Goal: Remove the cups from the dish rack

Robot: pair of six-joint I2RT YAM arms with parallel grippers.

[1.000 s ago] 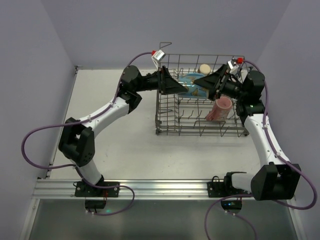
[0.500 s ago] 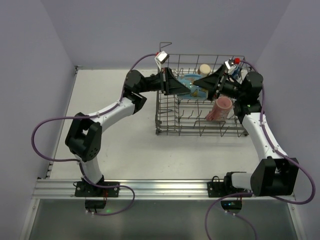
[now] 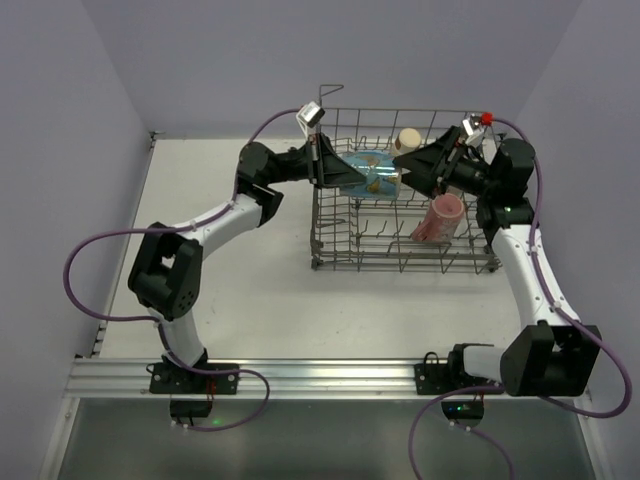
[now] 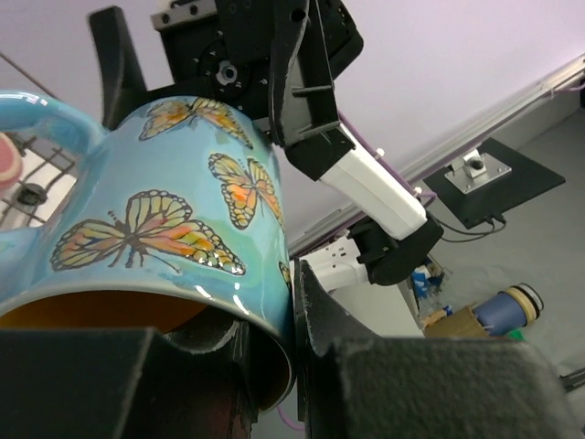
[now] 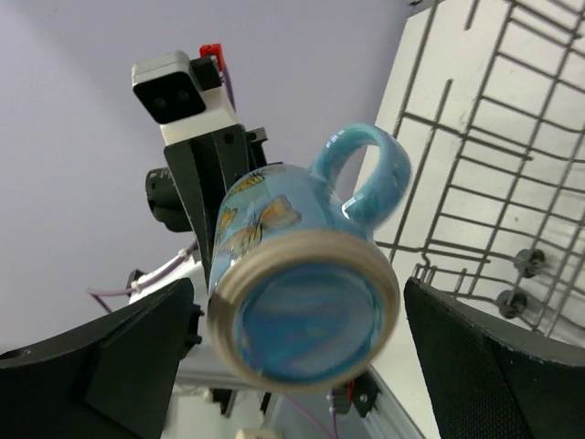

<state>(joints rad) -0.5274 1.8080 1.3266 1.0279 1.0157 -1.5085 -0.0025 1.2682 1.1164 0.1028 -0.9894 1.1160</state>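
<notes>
- The dish rack (image 3: pixel 400 215) stands on the white surface (image 3: pixel 250 290) in the same spot as a second ago, with the pink-red tumbler (image 3: pixel 440 218) lying in its right part and a beige cup (image 3: pixel 408 138) at its far side
- The left arm has pulled back toward the rack's left wall over the last second, while the right arm has drawn away a little to the right
- The light blue mug (image 3: pixel 368 172), printed with butterflies, has shifted with the left arm and now hangs above the prongs at about rim height, on its side
- The left pincer (image 4: pixel 274 338) is clenched on the mug's rim, one finger inside the orange interior, one outside
- The right pincer (image 5: pixel 302 366) is released, its fingers spread wide either side of the mug's base without touching it
- I judge the mug now rides on the left arm alone, ready to clear the rack wall and be set down on the surface
</notes>
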